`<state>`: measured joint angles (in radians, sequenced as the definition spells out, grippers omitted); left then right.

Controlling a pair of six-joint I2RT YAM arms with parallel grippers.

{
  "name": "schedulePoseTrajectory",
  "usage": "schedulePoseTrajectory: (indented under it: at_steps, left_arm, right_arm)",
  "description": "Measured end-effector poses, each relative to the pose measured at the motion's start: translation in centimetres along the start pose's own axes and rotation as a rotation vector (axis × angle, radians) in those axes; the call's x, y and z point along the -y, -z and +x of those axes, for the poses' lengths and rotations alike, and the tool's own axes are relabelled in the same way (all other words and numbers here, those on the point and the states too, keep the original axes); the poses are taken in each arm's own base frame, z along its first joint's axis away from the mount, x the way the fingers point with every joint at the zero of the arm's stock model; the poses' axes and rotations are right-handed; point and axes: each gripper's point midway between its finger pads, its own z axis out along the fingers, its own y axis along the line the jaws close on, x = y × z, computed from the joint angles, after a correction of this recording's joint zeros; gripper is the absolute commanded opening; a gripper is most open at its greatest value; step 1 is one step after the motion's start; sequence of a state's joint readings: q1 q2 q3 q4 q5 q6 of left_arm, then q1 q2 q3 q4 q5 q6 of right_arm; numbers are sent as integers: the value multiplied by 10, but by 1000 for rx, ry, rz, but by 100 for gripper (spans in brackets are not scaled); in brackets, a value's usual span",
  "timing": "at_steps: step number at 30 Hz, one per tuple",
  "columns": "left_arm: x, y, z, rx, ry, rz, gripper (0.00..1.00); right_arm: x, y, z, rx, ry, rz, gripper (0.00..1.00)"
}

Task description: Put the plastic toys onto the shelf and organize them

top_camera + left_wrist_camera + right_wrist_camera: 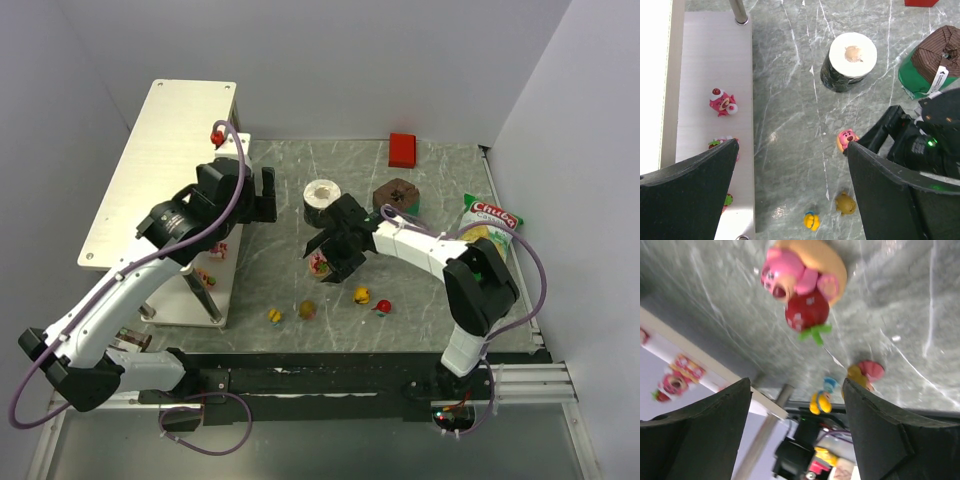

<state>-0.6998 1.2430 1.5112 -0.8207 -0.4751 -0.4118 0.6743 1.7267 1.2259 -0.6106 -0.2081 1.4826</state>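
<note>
The grey marbled table (430, 330) lies beneath both pairs of fingers. The shelf (160, 170), white with thin metal legs, stands along the table's left side. The left gripper (251, 194) hangs beside it, with one finger above the lower tier and the other above the table. Its fingers are spread wide with nothing between them. The right gripper (331, 256) points down at the table, its fingers also well apart and empty.

A green chip bag (490, 222) lies well off to the outer side of the right fingers. A white-topped dark cylinder (322, 195) stands just beyond them, between the two grippers. A brown-and-green object (397, 196) stands beside it, and a red block (402, 149) lies farther off.

The pink bear toy (800, 285), with a strawberry against it, lies on the table just ahead of the right fingertips, outside the gap. I cannot tell whether a tip touches it. A yellow duck toy (362, 295) and a red-capped toy (382, 306) lie behind those fingers, toward the bases.

An olive toy (845, 203) and a yellow toy (811, 220) lie on the table below the gap in the left fingers. On the lower tier, a pink toy (723, 103) sits ahead of the shelf-side finger. Another toy (720, 144) is half hidden at that finger's tip.
</note>
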Motion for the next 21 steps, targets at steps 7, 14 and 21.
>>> schedulePoseTrajectory:
  at_steps: [7,14,21]
  left_arm:
    - [1,1,0,-2,-5,14,96]
    - [5,11,-9,29,-6,70,96]
    - [8,24,-24,85,-8,124,96]
  right_arm:
    - [3,-17,-7,5,-55,18,69]
    - [8,-22,-12,20,-72,24,63]
    - [13,-28,-22,54,-86,33,56]
